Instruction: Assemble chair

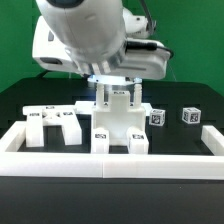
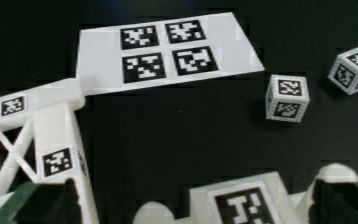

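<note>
1. Standing wide apart, the fingers [image 2: 155,213] of my hand [image 1: 118,92] grip nothing; the jaws are at a broad opening.
2. Position: the hand hangs directly over the centre chair part [image 1: 115,125], with the fingertips still above its upper posts, hidden behind the arm in the exterior view.
3. Wrist view: a tagged face of that part lies between my two fingers. A thin dark gap shows on each side of it, so no contact is visible.
4. Location of the centre chair part: upright on the black worktop [image 1: 182,137], just behind the front border rail [image 1: 110,165], near the middle of the enclosed area.
5. Location of the ladder-shaped chair part [image 1: 50,122]: flat on the worktop at the exterior view's left, close beside the centre part but apart from it.
6. Location of block A [image 1: 157,117] and block B [image 1: 190,115]: both small, tagged, at the exterior view's right, apart from each other and well clear of my hand.
7. Reference: the marker board [image 2: 163,52] lies flat beyond the chair parts in the wrist view.
</note>
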